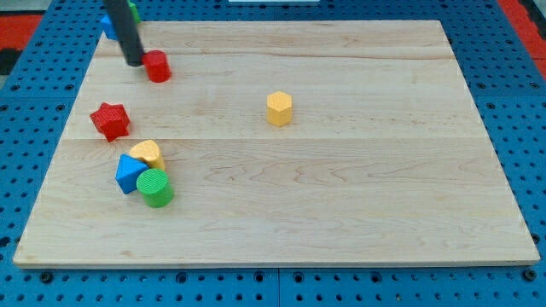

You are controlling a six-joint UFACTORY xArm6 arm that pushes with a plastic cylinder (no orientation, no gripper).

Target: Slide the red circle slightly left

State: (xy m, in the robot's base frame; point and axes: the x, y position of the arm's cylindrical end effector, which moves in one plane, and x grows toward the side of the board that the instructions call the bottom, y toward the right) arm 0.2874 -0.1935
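Observation:
The red circle is a short red cylinder near the view's top left of the wooden board. My tip is the lower end of a dark rod that comes down from the view's top. It stands just left of the red circle, touching or nearly touching its left side.
A red star lies below the circle. A yellow block, a blue block and a green cylinder cluster lower left. A yellow hexagon sits mid-board. A blue block and a green block are partly hidden behind the rod.

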